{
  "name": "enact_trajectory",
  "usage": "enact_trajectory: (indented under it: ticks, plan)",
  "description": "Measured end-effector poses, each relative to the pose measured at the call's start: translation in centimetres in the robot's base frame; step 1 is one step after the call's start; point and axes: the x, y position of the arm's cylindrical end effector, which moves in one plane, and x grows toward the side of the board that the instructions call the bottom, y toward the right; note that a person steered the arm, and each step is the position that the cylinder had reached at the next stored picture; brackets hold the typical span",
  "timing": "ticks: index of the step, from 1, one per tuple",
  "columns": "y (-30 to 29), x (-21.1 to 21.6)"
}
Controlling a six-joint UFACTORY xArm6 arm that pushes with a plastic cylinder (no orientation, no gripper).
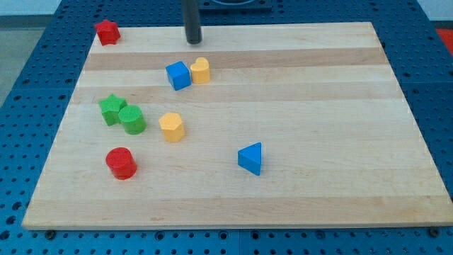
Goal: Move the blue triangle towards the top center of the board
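text: none legible | labels/nos: none | board [297, 205] & blocks: plain (no markings seen)

the board [297, 106] is pale wood, planks joined lengthwise, grain showing, smooth with a soft sheen. under it the blue table [28, 134] looks like matt metal pierced with rows of holes. the blocks look like smooth plastic, faintly glossy: blue triangle [250, 158], blue cube [178, 75], red cylinder [121, 163]. the rod, ending in my tip [194, 40], is dark and matt.
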Motion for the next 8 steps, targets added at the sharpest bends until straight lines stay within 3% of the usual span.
enact_trajectory:
  ticks: [2, 4, 7, 8]
  plan:
    - [-8.0, 1.8]
    - [-8.5, 9.9]
    - [5.9, 21.3]
    - [5.1, 24.7]
